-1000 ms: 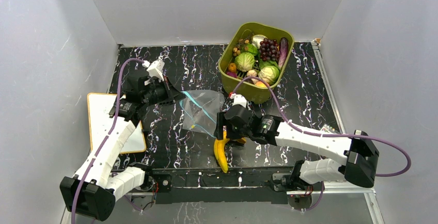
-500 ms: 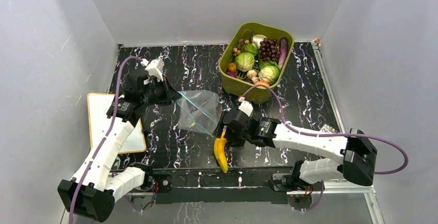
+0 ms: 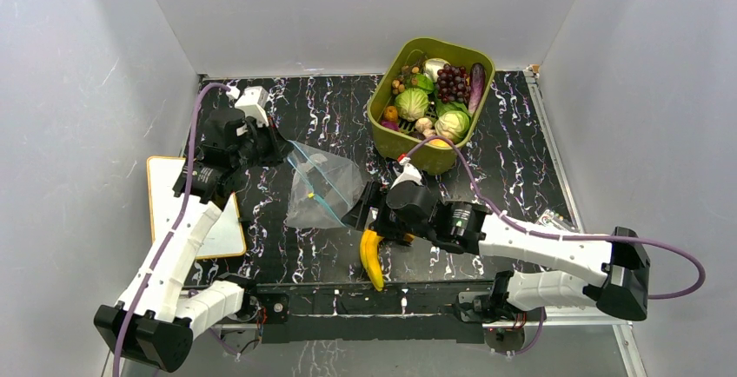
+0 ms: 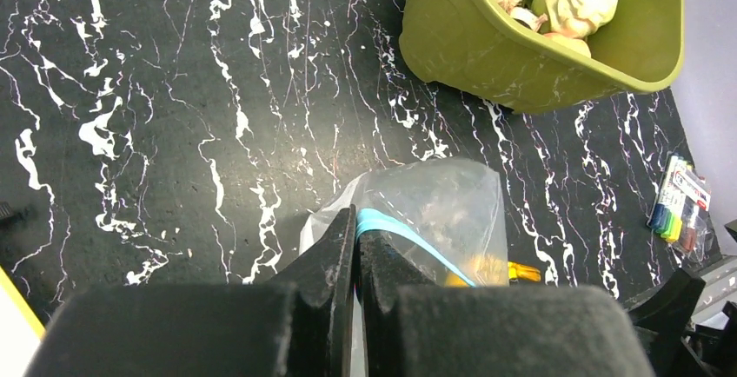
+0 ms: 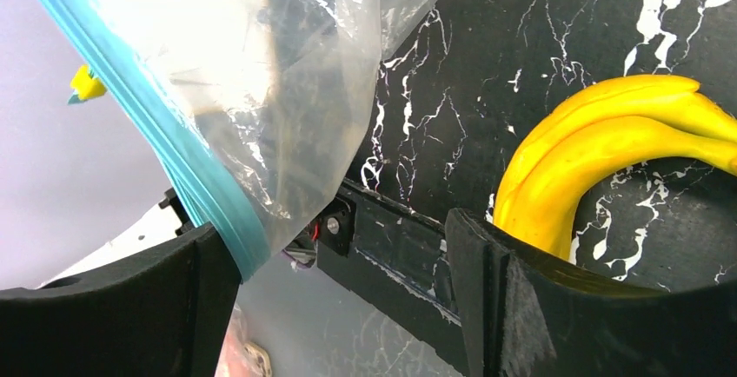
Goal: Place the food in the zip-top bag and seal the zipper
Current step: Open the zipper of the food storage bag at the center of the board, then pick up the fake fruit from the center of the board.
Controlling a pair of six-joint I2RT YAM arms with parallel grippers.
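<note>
While the table has the olive tub at its far right holding nearly all the food, I'd call the job barely begun. Grapes, cabbage, eggplant and mushrooms are all in the tub. Nothing is bagged that I can make out, and nothing is sealed.

The zip-top bag is mid-table, lifted at its far-left corner and sagging toward the near edge. It looks empty. There is yellow showing through the film in the left wrist view, but I read that as things behind the bag, not inside it.

The bananas lie on the table just near-right of the bag, outside it. They are the closest piece to load.

Left pincer: fingers pressed together on the zipper at the bag's corner, holding that edge up.

Right pincer: spread wide and gripping nothing. The blue strip runs down against one finger and the bananas sit right behind the other.

Left to do: get the mouth open, load the bananas, ferry everything over from the tub, then run the zipper shut.

Around: a white board at the left edge under the left arm, and markers at the right edge, both well clear. Obstacles as I see it: the limp film hangs in the right pincer's path, and I can't tell whether the mouth is open. The yellow slider sits partway along the strip.
</note>
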